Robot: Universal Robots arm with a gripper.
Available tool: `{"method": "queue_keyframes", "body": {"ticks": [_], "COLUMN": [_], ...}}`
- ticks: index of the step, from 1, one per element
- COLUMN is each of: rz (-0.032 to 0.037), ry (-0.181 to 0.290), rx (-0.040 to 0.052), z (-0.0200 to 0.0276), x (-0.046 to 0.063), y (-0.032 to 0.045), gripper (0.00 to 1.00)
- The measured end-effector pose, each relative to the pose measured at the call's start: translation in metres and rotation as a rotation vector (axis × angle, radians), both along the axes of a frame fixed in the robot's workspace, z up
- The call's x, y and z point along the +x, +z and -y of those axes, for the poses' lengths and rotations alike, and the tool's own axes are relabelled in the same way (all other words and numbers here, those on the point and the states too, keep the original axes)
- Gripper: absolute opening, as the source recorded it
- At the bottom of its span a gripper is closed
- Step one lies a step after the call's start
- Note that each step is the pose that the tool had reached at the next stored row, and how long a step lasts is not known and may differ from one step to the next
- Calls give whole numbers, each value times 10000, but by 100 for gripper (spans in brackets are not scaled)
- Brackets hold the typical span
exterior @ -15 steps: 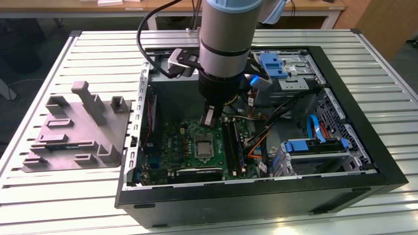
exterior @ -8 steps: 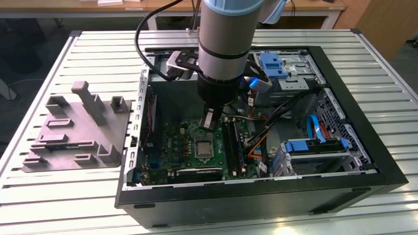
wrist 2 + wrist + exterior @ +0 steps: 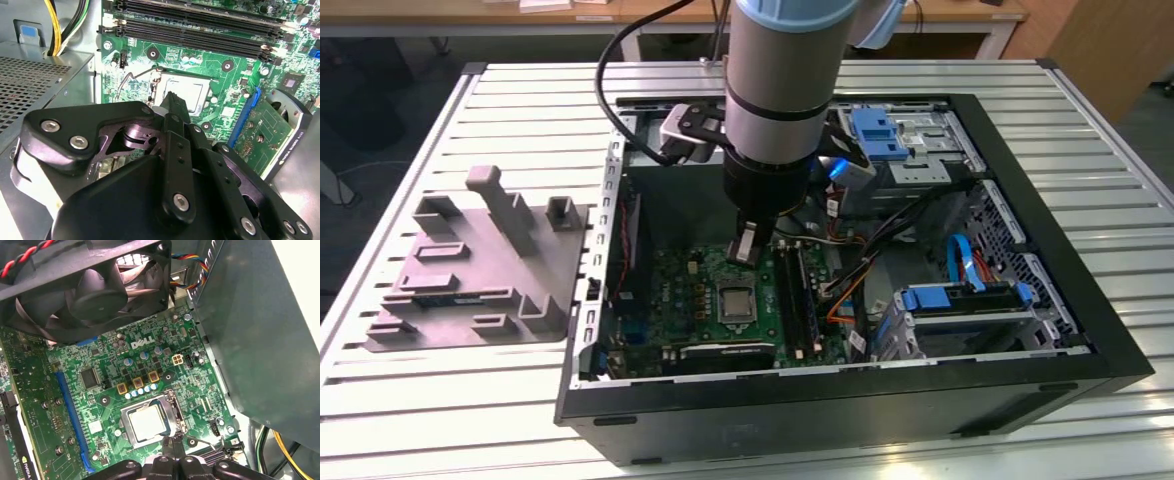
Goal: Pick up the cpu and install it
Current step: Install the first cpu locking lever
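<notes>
Looking down in the exterior view, the gripper (image 3: 743, 247) hangs inside the open computer case (image 3: 1067, 300), its fingers pressed together and empty, with the chip (image 3: 736, 301) lying flat in its socket on the green board (image 3: 694, 290) just below the tips. In the second wrist view the chip (image 3: 187, 90) sits straight beyond the closed fingertips (image 3: 175, 102). In the first wrist view the chip (image 3: 145, 422) lies square in the frame, close beside the gripper (image 3: 172, 450).
</notes>
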State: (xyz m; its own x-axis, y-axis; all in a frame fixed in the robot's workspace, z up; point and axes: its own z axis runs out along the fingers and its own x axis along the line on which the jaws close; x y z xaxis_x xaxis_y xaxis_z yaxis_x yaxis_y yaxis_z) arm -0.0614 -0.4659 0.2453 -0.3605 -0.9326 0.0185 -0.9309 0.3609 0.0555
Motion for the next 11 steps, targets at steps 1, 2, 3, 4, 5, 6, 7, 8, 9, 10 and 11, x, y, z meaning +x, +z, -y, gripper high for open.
{"method": "queue_keyframes", "body": {"ticks": [1,2,3,4,5,6,7,8,9,10,11], "rz": [0,2,6,6,7,7,7,7,6,7,7], "ry": [1,1,1,1,1,1,1,1,1,1,0], "rx": [0,-1,0,0,1,1,0,0,-1,0,1], "z": [0,0,0,0,-1,-4,-10,-19,-32,-44,-56], "x": [0,0,0,2,11,26,46,68,89,111,133], "y": [0,0,0,0,-1,-2,-2,-4,-5,-6,-8], "gripper": [11,11,11,11,11,11,11,11,11,11,11]}}
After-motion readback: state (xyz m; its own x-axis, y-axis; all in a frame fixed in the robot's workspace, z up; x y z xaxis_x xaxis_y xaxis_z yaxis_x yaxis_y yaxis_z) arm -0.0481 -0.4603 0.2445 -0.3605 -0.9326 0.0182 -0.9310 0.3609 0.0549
